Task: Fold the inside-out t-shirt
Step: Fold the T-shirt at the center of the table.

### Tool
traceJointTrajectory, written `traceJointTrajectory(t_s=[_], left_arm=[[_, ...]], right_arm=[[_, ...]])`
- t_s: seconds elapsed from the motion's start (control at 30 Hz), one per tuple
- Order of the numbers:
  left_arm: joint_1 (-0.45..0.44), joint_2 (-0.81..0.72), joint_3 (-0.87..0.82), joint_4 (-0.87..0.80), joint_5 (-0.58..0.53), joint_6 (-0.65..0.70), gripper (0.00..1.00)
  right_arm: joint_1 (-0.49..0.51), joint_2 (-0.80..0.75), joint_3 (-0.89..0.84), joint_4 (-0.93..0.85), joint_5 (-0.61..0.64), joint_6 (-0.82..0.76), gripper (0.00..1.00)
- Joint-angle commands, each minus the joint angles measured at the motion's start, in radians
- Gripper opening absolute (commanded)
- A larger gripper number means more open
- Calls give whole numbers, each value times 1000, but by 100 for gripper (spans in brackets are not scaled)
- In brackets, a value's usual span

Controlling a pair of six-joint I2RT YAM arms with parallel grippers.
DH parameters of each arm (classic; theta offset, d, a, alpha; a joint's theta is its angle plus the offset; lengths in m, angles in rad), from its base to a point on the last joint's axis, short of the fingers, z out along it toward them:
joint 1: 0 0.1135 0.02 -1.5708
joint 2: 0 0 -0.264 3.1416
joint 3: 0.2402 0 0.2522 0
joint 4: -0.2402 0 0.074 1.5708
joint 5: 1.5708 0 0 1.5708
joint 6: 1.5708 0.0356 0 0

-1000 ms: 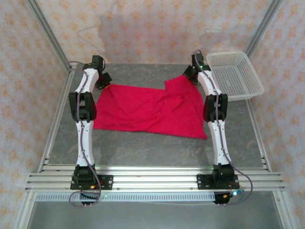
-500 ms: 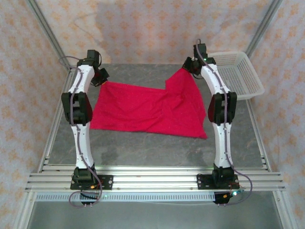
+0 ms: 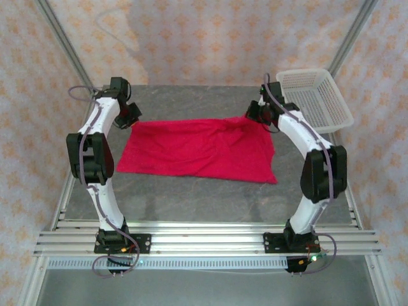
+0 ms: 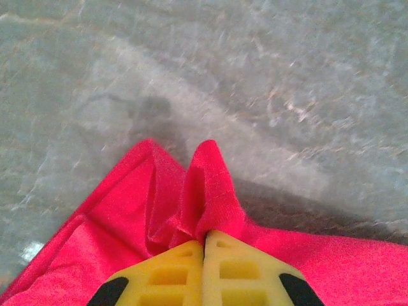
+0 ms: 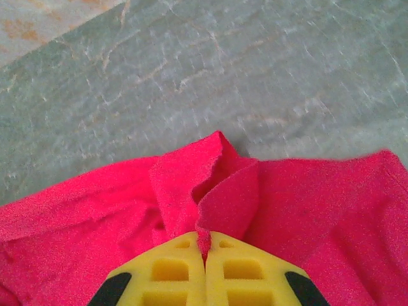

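The crimson t-shirt [image 3: 197, 150] lies spread across the middle of the grey table, folded into a wide rectangle. My left gripper [image 3: 131, 116] is at its far left corner, shut on a pinch of red fabric [image 4: 204, 191] between yellow fingers [image 4: 166, 274]. At the far right corner my right gripper [image 3: 258, 115] is likewise shut on a fold of the shirt [image 5: 217, 191], the cloth edge caught between its yellow fingers [image 5: 242, 274]. No white tag shows.
A white mesh basket [image 3: 313, 99] stands at the back right, close to the right arm. The aluminium frame rail [image 3: 204, 239] runs along the near edge. Bare grey tabletop [image 3: 191, 197] lies in front of the shirt.
Both grippers have pulled the far edge of the shirt toward the near side and lifted it; the right corner is held higher than before and the arms' elbows have swung outward.
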Motion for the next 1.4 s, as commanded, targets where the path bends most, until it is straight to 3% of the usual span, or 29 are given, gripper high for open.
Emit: traceJointTrajectory(t_s=[0.0,0.33,0.73,0.9,1.17,1.2,1.23,1.3,1.37], left_arm=[[7,-71,-77,52,-57,11,0],[40,-122,-211,76,-79,20,0],[67,-137,-251,68,-126,19,0],[67,-174,-293,88,-144,4,0],[66,-214,-440,163,-132,-18,0],[66,-218,-454,169,-127,-21,9],[66,-223,-460,168,-128,-24,27],[66,-234,-456,152,-136,-29,46],[63,-254,-438,128,-156,-32,56]], right_arm=[[1,-127,-112,74,33,-7,0],[2,-352,-376,52,157,0,0],[-12,-429,-513,23,215,15,0],[-23,-474,-592,58,185,41,0],[-21,-422,-753,166,100,150,1],[-21,-420,-758,156,108,154,8],[-21,-424,-753,139,121,153,20],[-20,-448,-721,89,153,148,38],[-11,-475,-673,37,192,141,42]])
